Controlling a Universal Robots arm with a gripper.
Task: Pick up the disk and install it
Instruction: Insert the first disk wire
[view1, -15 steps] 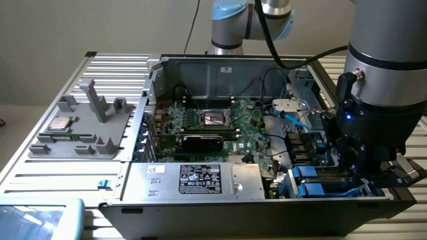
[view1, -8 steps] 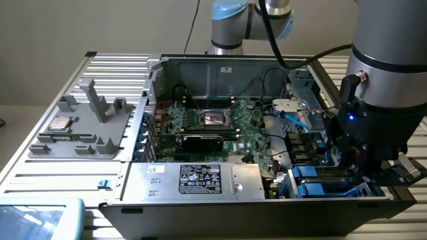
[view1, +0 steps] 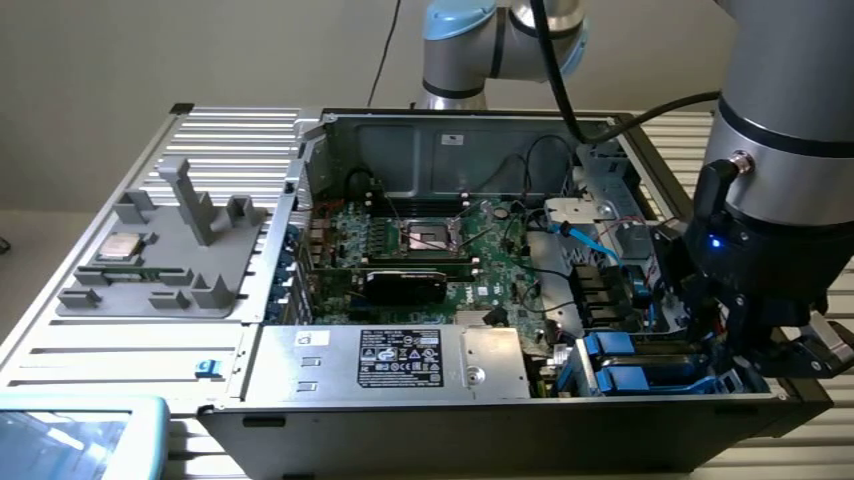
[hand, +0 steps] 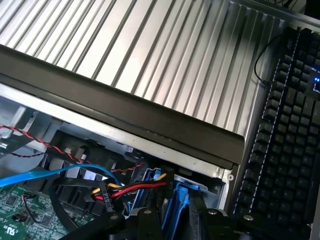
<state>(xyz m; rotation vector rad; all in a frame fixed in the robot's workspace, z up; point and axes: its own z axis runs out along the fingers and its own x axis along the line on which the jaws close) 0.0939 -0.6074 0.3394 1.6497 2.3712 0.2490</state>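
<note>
The disk (hand: 178, 197) stands edge-on between my fingers, showing its bright blue plastic rails and a strip of grey metal. It is low in the drive bay at the corner of the open computer case (view1: 441, 150). My gripper (hand: 176, 220) is shut on it, with a black finger (hand: 146, 222) on each side. In the exterior view my gripper (view1: 750, 352) reaches down into the case's near corner on the exterior view's right, beside blue drive carriers (view1: 617, 362). The disk's label is hidden.
Red, yellow and blue cables (hand: 125, 189) run close beside the disk. The case's dark rim (hand: 150, 122) lies just past the bay. A black keyboard (hand: 285, 150) sits on the ribbed table (hand: 165, 55). A grey power-supply box (view1: 400, 360), a motherboard (view1: 441, 250) and a grey fixture (view1: 160, 260) lie further off.
</note>
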